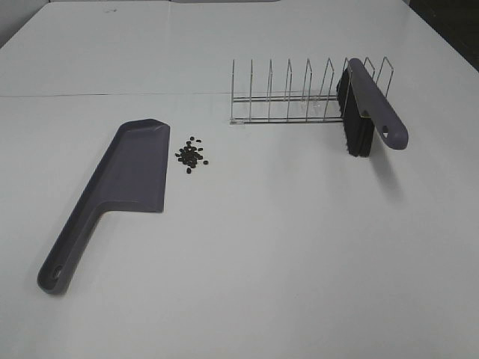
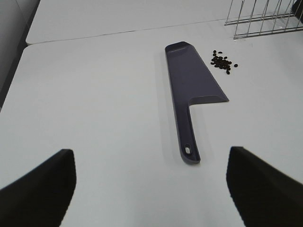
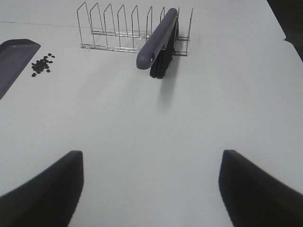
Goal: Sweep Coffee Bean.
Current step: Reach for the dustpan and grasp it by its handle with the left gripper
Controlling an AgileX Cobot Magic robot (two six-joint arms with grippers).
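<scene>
Several tiny dark coffee beans lie clustered on the white table, just right of the grey-purple dustpan, which lies flat with its handle toward the near left. The beans and dustpan also show in the left wrist view. A grey-purple brush with black bristles stands in the wire rack at the back right. The right wrist view shows the brush, the rack and the beans. My left gripper and right gripper are both open, empty and well short of these things. Neither shows in the exterior view.
The table's far edge and a seam line run behind the rack. A dark floor area lies beyond the table's far right corner. Bare white table surface lies between the grippers and the objects.
</scene>
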